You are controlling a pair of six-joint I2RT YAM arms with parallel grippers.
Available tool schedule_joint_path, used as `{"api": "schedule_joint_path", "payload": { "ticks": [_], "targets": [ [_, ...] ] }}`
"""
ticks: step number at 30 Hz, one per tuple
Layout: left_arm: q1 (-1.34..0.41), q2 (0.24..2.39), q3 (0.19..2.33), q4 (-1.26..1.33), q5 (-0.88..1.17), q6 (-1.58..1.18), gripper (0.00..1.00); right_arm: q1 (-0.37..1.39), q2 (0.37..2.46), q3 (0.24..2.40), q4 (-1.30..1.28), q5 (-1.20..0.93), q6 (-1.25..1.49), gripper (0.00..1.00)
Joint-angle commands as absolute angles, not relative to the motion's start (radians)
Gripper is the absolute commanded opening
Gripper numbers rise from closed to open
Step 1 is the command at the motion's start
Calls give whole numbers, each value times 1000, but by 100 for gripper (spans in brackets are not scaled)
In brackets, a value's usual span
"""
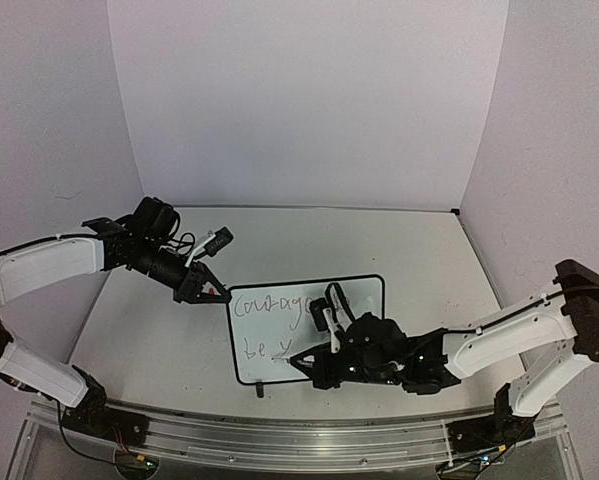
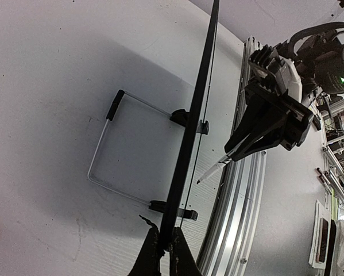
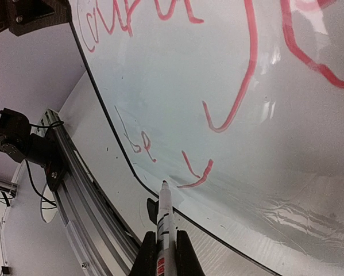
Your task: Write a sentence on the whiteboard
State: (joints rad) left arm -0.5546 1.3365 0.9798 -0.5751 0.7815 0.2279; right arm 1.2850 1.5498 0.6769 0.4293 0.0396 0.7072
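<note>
The whiteboard stands upright mid-table. On it the sentence reads "Courage" with "be y" below. My left gripper is shut on the board's upper left edge. In the left wrist view the board shows edge-on, pinched between my fingers. My right gripper is shut on a white marker. Its tip rests at or just off the board, near the lower border, left of the red "y" stroke. The right gripper and marker also show in the left wrist view.
A wire stand with two black clips props the board from behind. An aluminium rail runs along the near table edge, close to the marker. White walls enclose the back and sides.
</note>
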Motion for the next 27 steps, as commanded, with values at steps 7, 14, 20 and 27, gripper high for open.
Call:
{"api": "schedule_joint_path", "payload": {
  "ticks": [7, 14, 20, 27],
  "targets": [
    [-575, 1361, 988, -594, 716, 240, 0, 1280, 1387, 606, 379, 206, 723, 0],
    [-576, 1364, 989, -595, 716, 240, 0, 1280, 1387, 601, 360, 226, 732, 0],
    [-576, 1362, 987, -596, 716, 240, 0, 1273, 1385, 599, 358, 249, 730, 0],
    [-577, 1364, 987, -595, 716, 240, 0, 1264, 1403, 626, 359, 224, 699, 0]
  ]
}}
